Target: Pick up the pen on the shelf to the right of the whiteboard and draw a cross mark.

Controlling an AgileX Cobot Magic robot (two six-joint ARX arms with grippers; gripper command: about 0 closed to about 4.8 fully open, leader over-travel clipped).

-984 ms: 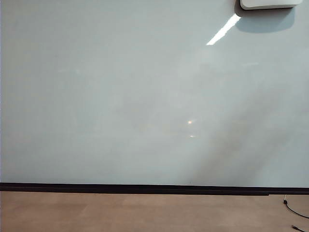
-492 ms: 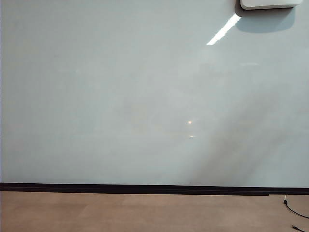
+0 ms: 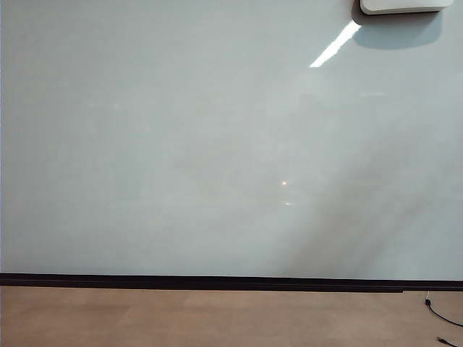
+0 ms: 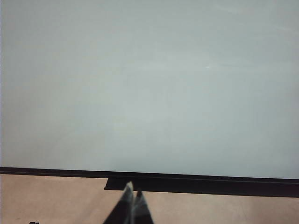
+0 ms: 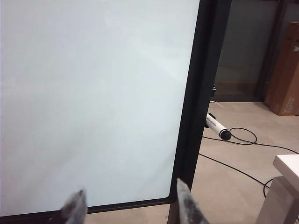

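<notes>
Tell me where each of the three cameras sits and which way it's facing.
Exterior view: off the arms, facing the whiteboard squarely; no robot part shows.
Left wrist view: on the left arm, facing the board's lower edge; left end effector shut.
Right wrist view: on the right arm, facing the board's right edge and the pen beyond; right end effector open.
All three share the whiteboard.

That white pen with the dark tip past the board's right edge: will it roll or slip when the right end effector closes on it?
Probably apt to roll: the pen looks like a smooth round barrel. It seems slim and stiff, likely light, so it may skid under a touch. The right end effector stands open near the whiteboard; the left end effector looks shut.
</notes>
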